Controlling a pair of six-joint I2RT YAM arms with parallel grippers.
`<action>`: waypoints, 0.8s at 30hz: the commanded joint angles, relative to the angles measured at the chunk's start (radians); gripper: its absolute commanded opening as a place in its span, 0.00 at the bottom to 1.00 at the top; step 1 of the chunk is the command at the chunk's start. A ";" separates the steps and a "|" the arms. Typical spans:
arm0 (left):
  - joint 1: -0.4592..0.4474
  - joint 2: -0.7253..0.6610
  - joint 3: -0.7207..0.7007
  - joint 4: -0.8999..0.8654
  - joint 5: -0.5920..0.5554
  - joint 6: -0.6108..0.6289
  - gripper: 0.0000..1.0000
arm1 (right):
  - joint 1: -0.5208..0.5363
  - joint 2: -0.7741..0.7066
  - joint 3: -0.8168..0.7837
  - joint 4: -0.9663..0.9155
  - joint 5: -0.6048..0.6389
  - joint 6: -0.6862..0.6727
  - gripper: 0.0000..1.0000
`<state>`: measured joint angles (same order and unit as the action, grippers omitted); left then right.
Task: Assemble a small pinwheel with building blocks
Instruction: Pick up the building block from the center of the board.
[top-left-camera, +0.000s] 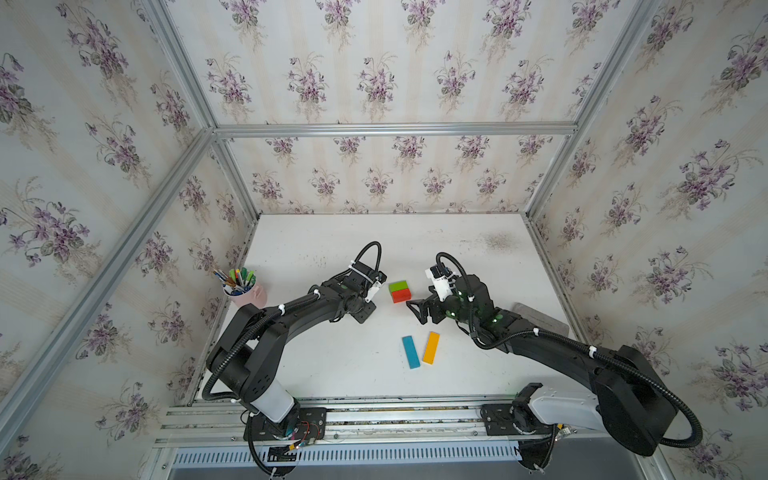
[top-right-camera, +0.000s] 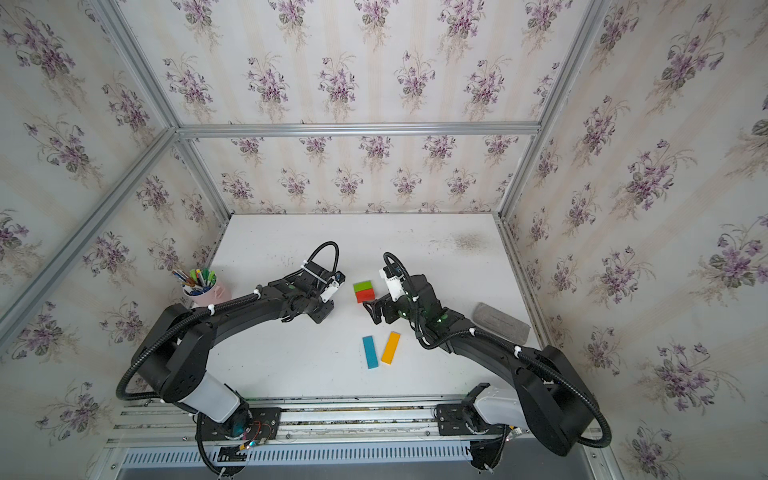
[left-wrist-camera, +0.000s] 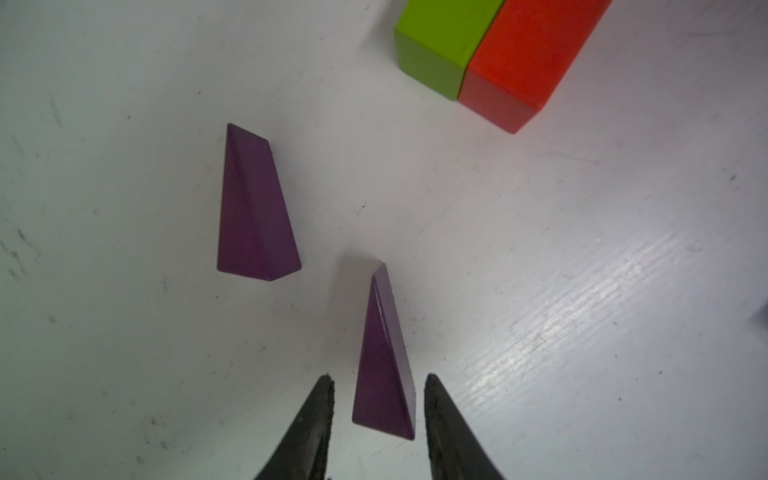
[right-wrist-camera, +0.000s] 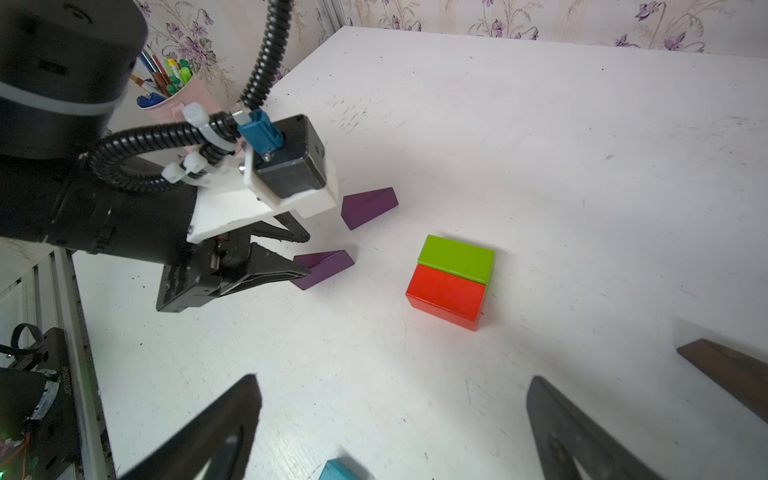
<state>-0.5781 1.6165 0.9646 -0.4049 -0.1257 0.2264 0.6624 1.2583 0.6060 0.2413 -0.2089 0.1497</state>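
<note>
Hub pair: green block (top-left-camera: 398, 286) and red block (top-left-camera: 401, 295) lay touching, side by side, in middle of table (top-left-camera: 332, 365). Just beside them, toward left arm, purple wedge (left-wrist-camera: 384, 374) lay between parted jaws of left gripper (left-wrist-camera: 379, 376), thin gap each side, not gripped. Beyond it second purple wedge (left-wrist-camera: 253, 208) lay free, apart. Nearer robot base, blue bar (top-left-camera: 410, 352) and orange bar (top-left-camera: 431, 347) lay close, not touching. By red block, right gripper (right-wrist-camera: 394, 377) hung spread wide, empty. Beside it brown piece (right-wrist-camera: 731, 374), probably wedge, cut by frame edge.
</note>
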 joint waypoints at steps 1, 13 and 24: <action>0.001 0.015 0.013 -0.016 0.033 0.005 0.37 | 0.000 0.003 0.004 0.017 -0.006 -0.010 1.00; 0.001 0.076 0.031 -0.034 0.005 -0.007 0.35 | 0.000 -0.005 0.005 0.013 -0.010 -0.012 1.00; 0.001 0.092 0.040 -0.051 0.020 -0.007 0.29 | 0.000 -0.005 0.006 0.013 -0.015 -0.012 1.00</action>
<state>-0.5766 1.7046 0.9951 -0.4423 -0.1181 0.2230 0.6624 1.2575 0.6064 0.2413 -0.2165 0.1497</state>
